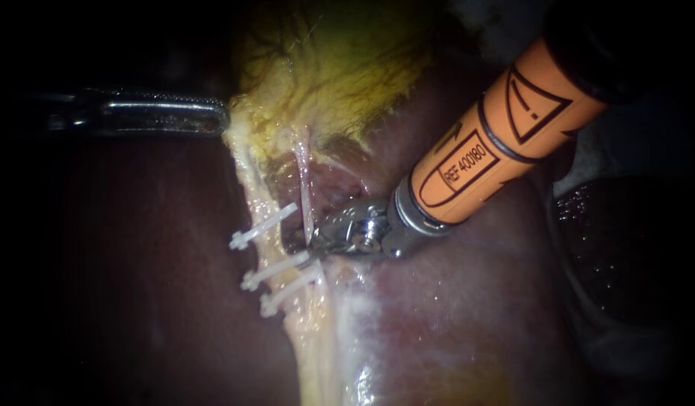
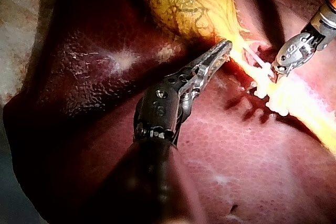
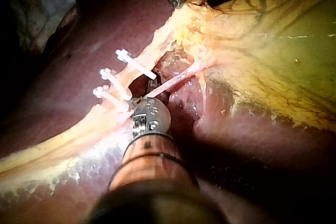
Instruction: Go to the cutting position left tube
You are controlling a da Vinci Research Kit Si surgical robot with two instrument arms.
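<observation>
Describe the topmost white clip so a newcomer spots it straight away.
Below the yellow gallbladder, a pale yellowish tube runs down over the red liver, crossed by three white plastic clips. This clip is nearest the gallbladder, standing apart from the close-set lower pair.

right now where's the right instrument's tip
Endoscope view, centre: the right instrument reaches in from the upper right, its tip at the left tube between the top clip and the middle clip.

A pale crinkled covering (image 3: 37, 9) borders dark surroundings.
</observation>
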